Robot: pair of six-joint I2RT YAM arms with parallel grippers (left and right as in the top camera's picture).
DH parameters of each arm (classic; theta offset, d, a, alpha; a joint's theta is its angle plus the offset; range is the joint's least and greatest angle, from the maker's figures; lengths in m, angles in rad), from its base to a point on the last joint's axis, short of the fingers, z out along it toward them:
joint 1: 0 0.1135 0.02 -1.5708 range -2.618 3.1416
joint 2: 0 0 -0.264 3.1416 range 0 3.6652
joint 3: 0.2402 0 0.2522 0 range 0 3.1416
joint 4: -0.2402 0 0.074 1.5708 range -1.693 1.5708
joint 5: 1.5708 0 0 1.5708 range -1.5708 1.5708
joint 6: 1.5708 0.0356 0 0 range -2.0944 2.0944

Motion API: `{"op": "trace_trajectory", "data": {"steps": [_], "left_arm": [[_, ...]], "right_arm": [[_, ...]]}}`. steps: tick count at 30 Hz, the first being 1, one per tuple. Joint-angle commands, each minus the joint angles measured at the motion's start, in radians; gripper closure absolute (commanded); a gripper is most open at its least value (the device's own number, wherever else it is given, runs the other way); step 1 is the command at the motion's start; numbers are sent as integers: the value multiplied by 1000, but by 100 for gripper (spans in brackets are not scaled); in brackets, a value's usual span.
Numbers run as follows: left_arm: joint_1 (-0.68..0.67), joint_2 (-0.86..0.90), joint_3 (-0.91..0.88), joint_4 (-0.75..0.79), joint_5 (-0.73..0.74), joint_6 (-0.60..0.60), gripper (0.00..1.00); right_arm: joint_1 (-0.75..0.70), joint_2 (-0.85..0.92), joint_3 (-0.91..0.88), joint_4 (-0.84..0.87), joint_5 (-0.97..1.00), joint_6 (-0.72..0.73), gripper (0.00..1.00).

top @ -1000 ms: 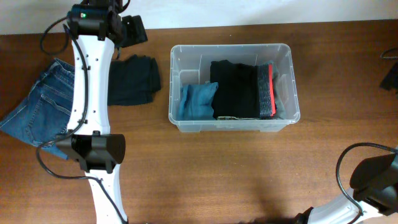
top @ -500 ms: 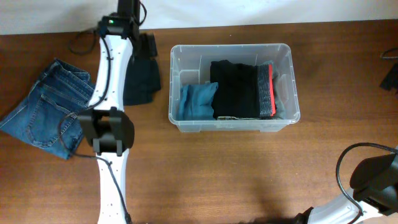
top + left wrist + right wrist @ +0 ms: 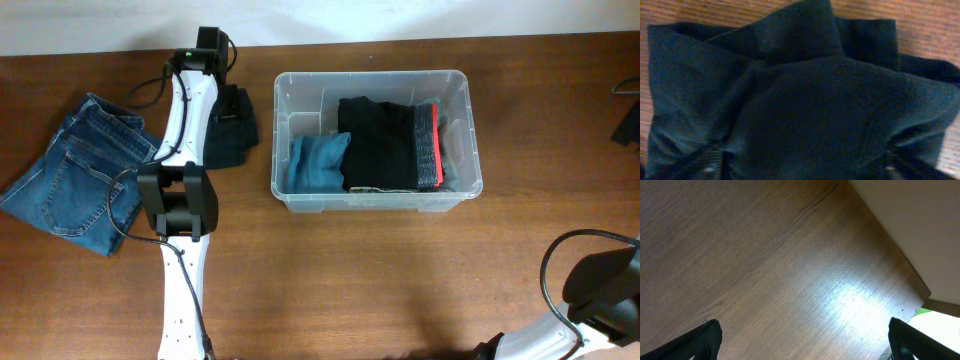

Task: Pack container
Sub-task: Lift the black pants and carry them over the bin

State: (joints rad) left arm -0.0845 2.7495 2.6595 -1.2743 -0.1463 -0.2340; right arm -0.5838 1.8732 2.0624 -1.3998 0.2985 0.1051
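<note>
Container (image 3: pixel 370 76) sits upright and open-topped on tabletop (image 3: pixel 400 270), approx 1 o'clock from centre of overhead view. Inside: teal cloth (image 3: pixel 318 160) at 9 o'clock end, black folded garment (image 3: pixel 378 145) in the middle, red-edged dark item (image 3: pixel 433 140) toward 3 o'clock. Dark garment (image 3: pixel 830 100) lies on tabletop just beside container's 9 o'clock wall, w/ jeans (image 3: pixel 75 170) further out at 9 o'clock. L pincer (image 3: pixel 800 169) is down on dark garment, spread wide, tips pressed into cloth, fabric bunched btw them. R pincer (image 3: pixel 805 340) hangs over bare wood near tabletop edge, spread, nothing btw its tips.
</note>
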Motion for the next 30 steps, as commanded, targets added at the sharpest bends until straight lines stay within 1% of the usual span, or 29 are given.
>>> {"op": "trace_trajectory", "data": {"steps": [1, 4, 6, 9, 12, 15, 20, 23, 27, 30], "left_arm": [[3, 61, -11, -40, 0, 16, 27], [3, 61, -11, -61, 0, 16, 60], [3, 61, -8, -77, 0, 16, 72], [3, 59, 5, -101, 0, 16, 99], [3, 48, 60, -135, 0, 16, 100], [3, 23, 168, -187, 0, 5, 100], [1, -61, 378, -268, 16, -98, 100], [-6, -123, 479, -286, 125, -103, 100], [-34, -229, 479, -299, 269, -113, 100], [-79, -297, 479, -317, 300, -113, 100]], "right_arm": [[1, 0, 4, 1, 13, 7, 2], [1, 0, 4, 1, 13, 7, 2], [1, 0, 4, 1, 13, 7, 2], [1, 0, 4, 1, 13, 7, 2], [1, 0, 4, 1, 13, 7, 2], [1, 0, 4, 1, 13, 7, 2], [1, 0, 4, 1, 13, 7, 2], [1, 0, 4, 1, 13, 7, 2], [1, 0, 4, 1, 13, 6, 1], [1, 0, 4, 1, 13, 7, 2]]}}
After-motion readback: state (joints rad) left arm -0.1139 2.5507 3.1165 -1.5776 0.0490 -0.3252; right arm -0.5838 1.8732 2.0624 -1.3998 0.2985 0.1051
